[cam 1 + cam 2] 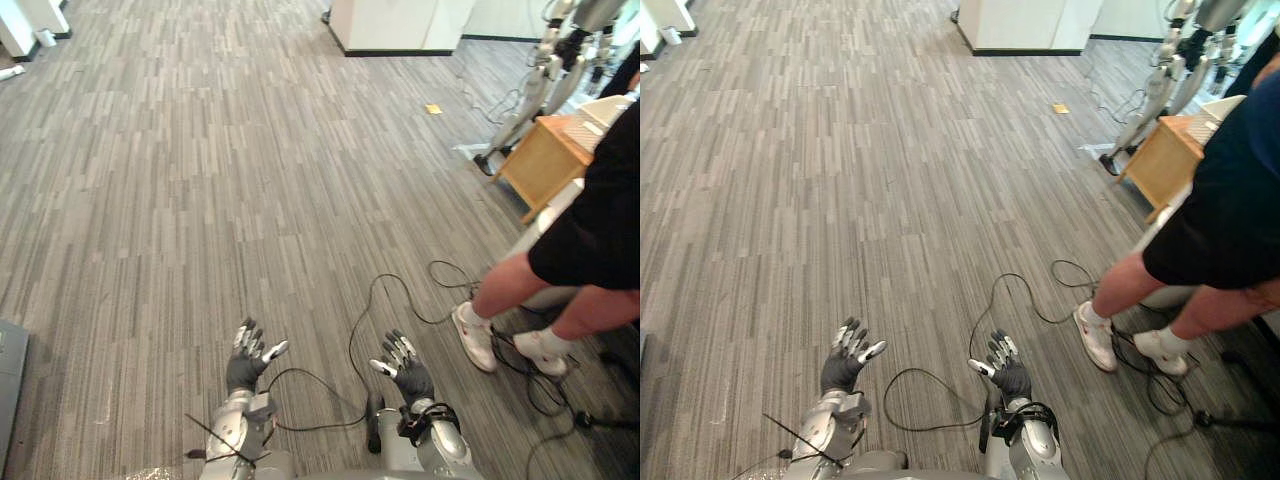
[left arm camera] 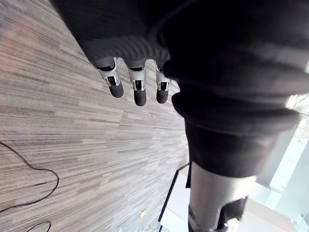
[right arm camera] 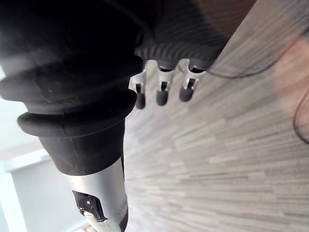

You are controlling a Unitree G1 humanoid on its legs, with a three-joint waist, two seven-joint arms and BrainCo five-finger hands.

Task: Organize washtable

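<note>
Carpet (image 1: 200, 180) in grey stripes is spread under both hands, and nothing to be tidied lies on it within reach. At the far left edge of the left eye view a grey slab (image 1: 10, 390) is cut off by the frame; what it belongs to cannot be told. Next, the left hand (image 1: 250, 360) is held low in front of the body, palm down, its fingers (image 2: 140, 94) straight and apart, with nothing between them. Just to its right, the right hand (image 1: 405, 368) is held the same way, fingers (image 3: 161, 94) spread and empty.

Farther back, a white cabinet (image 1: 400, 25) stands on the carpet, and a small yellow scrap (image 1: 433, 108) lies well beyond the hands. At the right, a wooden stand (image 1: 545, 160) is set near a second robot (image 1: 545, 70), and a person (image 1: 600, 220) in white shoes stands closest to the right arm.

Where the washtable is cannot be told from these views. What furniture there is lies mostly ahead and to the right, well apart from both hands, so the right hand is judged the nearer. A turn or a walk is judged necessary before any reach can be made.
</note>
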